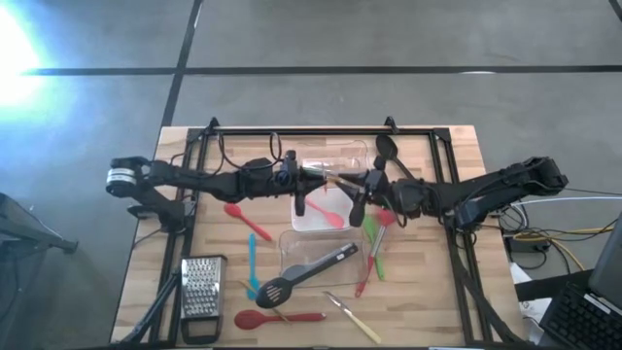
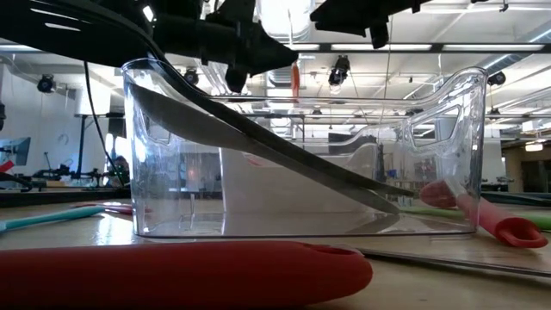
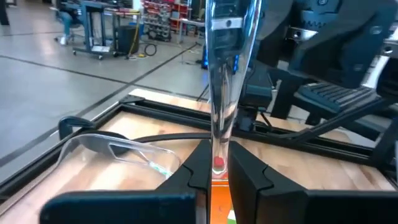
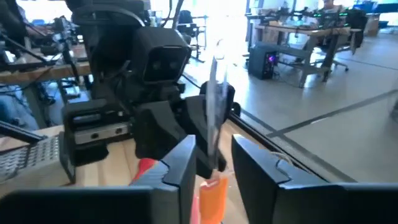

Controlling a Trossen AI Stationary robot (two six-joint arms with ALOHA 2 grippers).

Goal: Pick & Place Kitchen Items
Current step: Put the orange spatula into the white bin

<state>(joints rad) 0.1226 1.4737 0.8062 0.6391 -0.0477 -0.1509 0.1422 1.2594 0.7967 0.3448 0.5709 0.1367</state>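
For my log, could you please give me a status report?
Left gripper shut on clear plastic tool with orange end, above clear rectangular plastic tub. Right gripper open around the same tool. No obstruction seen.

red spoon (image 1: 277, 318), teal spatula (image 1: 252, 264), steel grater (image 1: 202, 288)

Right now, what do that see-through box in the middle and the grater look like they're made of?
The box looks like clear, glossy plastic: the room shows through its walls and the rims catch light. The grater looks like bright steel, dotted with punched holes, with a black, probably plastic, handle.
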